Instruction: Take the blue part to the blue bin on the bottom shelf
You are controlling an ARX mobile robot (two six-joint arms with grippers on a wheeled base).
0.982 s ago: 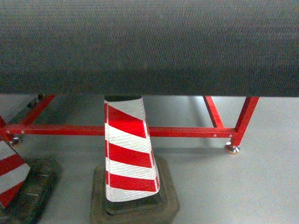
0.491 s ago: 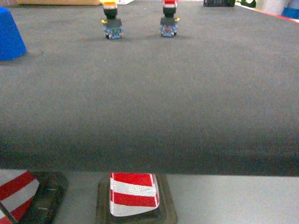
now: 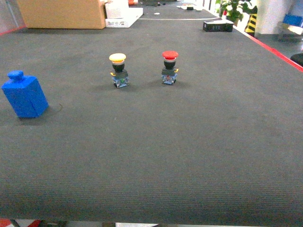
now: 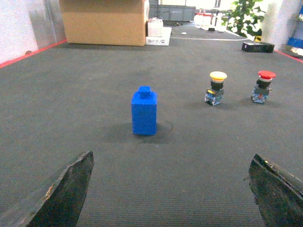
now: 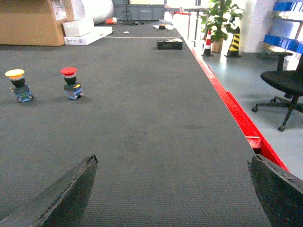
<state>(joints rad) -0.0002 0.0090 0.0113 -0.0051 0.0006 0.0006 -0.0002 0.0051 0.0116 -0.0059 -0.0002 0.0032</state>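
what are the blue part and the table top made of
The blue part looks like matte moulded plastic: even saturated colour, soft-edged flat faces, no grain. The table top seems covered in dark grey ribbed fabric or rubber matting; fine parallel lines show, with no gloss.

Blue part (image 3: 23, 96) upright on dark mat, far left.

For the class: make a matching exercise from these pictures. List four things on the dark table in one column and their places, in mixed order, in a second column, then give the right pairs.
Things
1. blue part
2. yellow push-button
3. red push-button
4. cardboard box

Places, in the head view
A. right one of the two buttons
B. far left corner of the table
C. near the table's left edge, standing alone
D. left one of the two buttons

Pairs: 1-C, 2-D, 3-A, 4-B
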